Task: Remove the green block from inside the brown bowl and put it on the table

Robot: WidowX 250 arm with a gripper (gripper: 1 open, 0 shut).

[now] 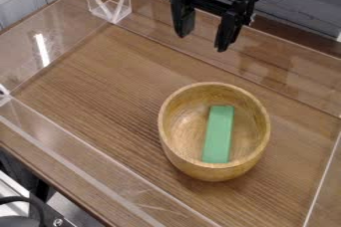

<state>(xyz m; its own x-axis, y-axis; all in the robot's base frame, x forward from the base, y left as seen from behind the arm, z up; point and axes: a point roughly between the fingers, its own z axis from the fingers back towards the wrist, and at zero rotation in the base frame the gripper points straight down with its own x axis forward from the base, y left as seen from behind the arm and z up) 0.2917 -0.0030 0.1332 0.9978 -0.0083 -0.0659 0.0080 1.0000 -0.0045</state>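
Green block [220, 133]: I'm seeing a matte bar lying flat inside the brown bowl [176, 121].
Bowl: round, grained wood, thick rim, sitting on the glossy table [94, 82].
Pincer [202, 27]: hanging wide open, gripping nothing; its top is cut off.

The table [120, 82] is brown wood-grain with a glossy sheen that catches pale reflections. Around the table stand low walls [54, 42] of clear, shiny plastic. On the table, the bowl [214, 131] is light wood with visible grain and a smooth, soft-lustre rim. Inside the bowl, the green block [218, 132] looks matt and even-coloured. Above the table, the gripper [210, 27] is black, dull-finished.
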